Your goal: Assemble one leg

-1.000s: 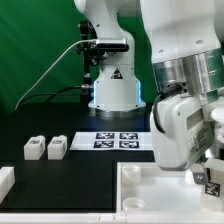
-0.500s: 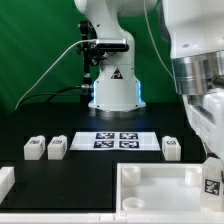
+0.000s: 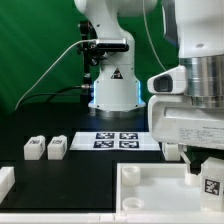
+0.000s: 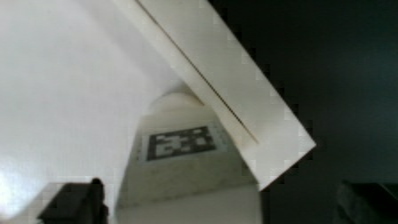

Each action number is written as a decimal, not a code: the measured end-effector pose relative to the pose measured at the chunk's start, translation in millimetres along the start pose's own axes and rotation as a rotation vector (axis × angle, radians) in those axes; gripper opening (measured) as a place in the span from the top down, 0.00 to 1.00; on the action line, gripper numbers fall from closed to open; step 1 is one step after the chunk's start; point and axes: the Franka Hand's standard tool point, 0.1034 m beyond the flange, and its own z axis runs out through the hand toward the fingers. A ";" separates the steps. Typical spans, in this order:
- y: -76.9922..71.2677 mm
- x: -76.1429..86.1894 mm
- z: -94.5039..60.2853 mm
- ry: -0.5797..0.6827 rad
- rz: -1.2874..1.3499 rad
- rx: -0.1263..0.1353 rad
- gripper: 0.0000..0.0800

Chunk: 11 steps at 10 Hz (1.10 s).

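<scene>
The gripper [image 3: 205, 160] stands open, holding nothing, just above a leg [image 3: 211, 180] standing in the tray's [image 3: 150, 190] right corner. The leg looks seated, though whether it is fully screwed in is hard to tell. Two spare legs [image 3: 45, 148] lie far left, the marker board [image 3: 115, 140] between; nothing blocks the way.

The gripper [image 3: 203, 168] has opened and now covers the small block at three o'clock of the marker board [image 3: 122, 140].
</scene>
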 end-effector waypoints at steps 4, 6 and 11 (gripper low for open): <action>4.6 -2.5 3.0 -0.012 0.454 -0.005 0.62; 5.1 1.5 1.3 -0.030 0.857 0.010 0.63; 6.4 2.1 4.5 -0.075 1.142 0.057 0.50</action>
